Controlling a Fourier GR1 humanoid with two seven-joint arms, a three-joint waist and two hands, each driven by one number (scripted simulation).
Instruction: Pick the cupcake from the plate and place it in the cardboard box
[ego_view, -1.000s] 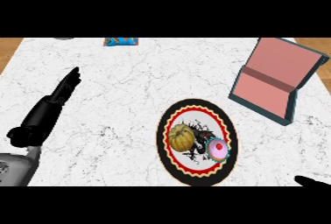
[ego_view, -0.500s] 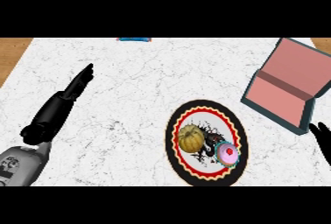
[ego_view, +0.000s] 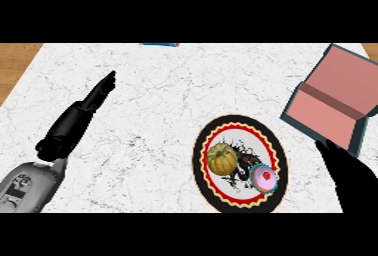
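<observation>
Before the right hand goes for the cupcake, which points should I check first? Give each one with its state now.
1. Cupcake on the plate, uncovered: ok.
2. Pumpkin sits apart from the cupcake: ok.
3. Cardboard box open, nothing seen inside: ok.
4. Right hand holds nothing: ok; whether its fingers are open: cannot tell.
5. Left hand away from the plate, fingers straight: ok.

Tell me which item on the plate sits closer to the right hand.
The cupcake, pink-frosted with a teal wrapper, at the plate's lower right, nearest the right hand. The small pumpkin sits farther left.
</observation>
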